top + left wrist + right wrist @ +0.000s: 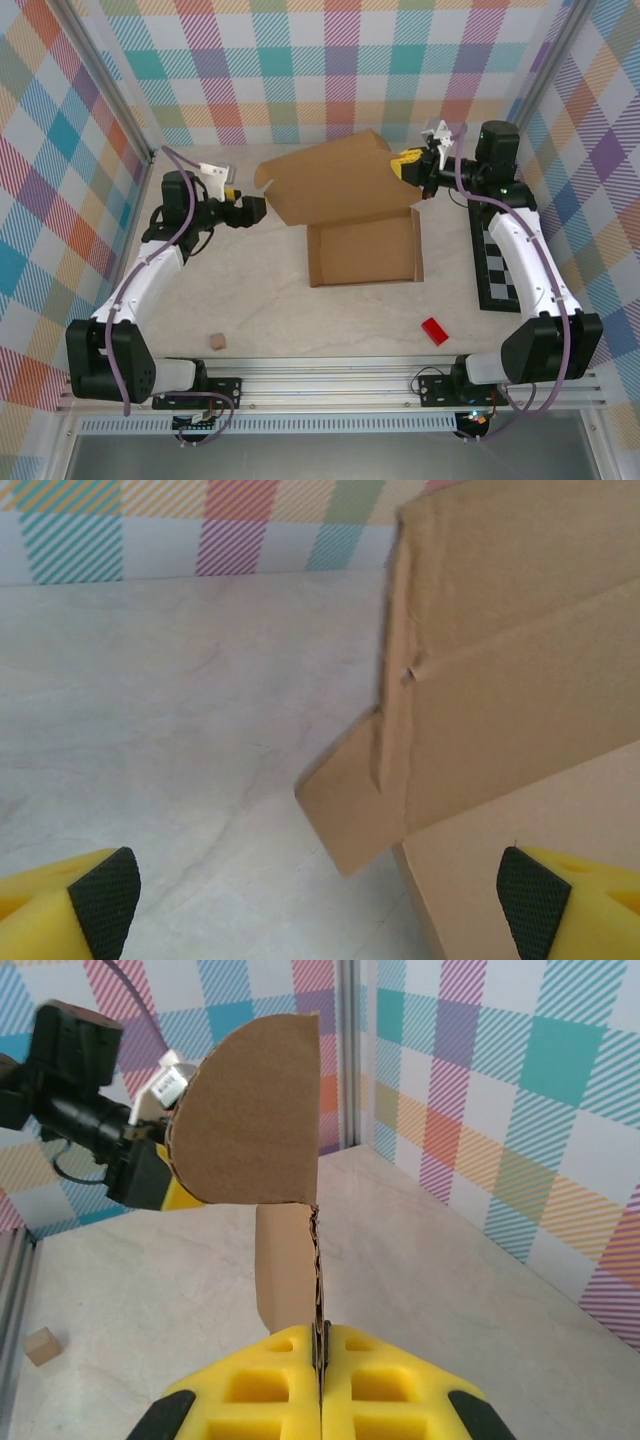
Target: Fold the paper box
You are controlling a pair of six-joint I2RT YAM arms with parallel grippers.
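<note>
Paper box (340, 200): raised panel pinched edge-on in closed right gripper (320, 1360). Left gripper (315, 900): spread wide, empty, beside flap. Risk: thin edge slipping, panel falling onto counter (250, 300).

The right gripper (406, 166) pinches the paper box (340, 195) at its two o'clock edge; the left gripper (256, 210) sits near nine o'clock.

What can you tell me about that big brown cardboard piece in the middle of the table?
The paper box is a plain brown corrugated cardboard sheet with die-cut flaps, partly folded. One panel lies flat on the table; a larger panel stands tilted behind it. The right end effector is shut on its right edge, beside a rounded flap. The open left end effector faces its left flap, not touching.
</note>
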